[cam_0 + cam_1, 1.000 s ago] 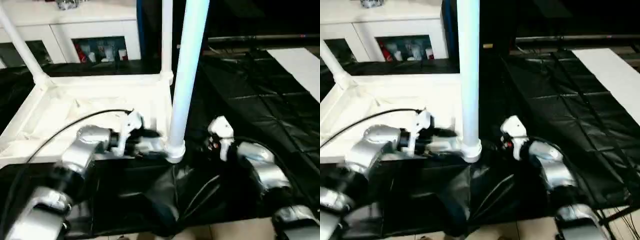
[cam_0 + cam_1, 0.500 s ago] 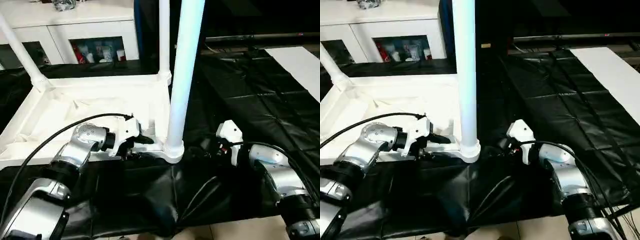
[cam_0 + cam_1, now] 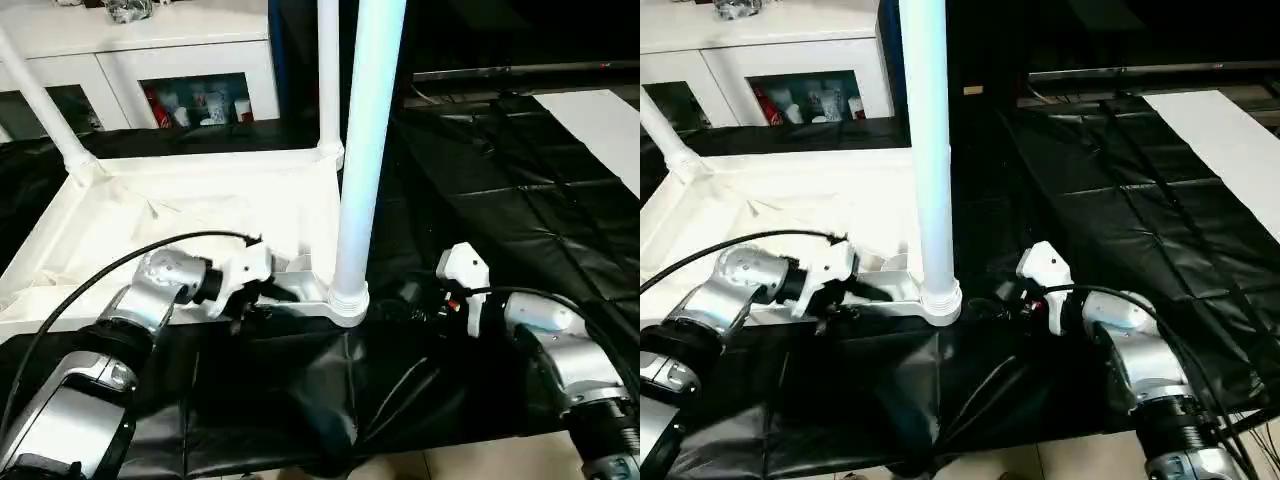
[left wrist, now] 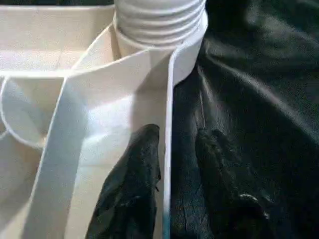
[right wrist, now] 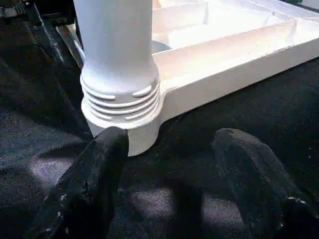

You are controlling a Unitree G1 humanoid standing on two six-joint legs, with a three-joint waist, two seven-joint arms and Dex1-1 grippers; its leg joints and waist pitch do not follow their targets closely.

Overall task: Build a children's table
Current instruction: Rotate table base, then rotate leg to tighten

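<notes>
**Near corner leg being seated while the upturned table top is being steadied**

The right gripper (image 5: pixel 169 174) is being held wide open and empty, just short of the ribbed collar of the near leg (image 3: pixel 365 150), which is standing upright in the round corner socket (image 5: pixel 144 132). The left gripper (image 4: pixel 167 164) is being closed over the side wall of the table top (image 3: pixel 190 205): one finger (image 4: pixel 137 169) is placed inside the rim and the other outside, with a narrow gap showing, so a firm clamp cannot be confirmed. The top is lying ribbed side up on the black sheet (image 3: pixel 520 190); two further legs (image 3: pixel 328 70) are being carried at the far corners. Beyond these, a white cabinet (image 3: pixel 170 60) is standing. The step is judged to be leg fitting; next, a fourth leg is required.
</notes>
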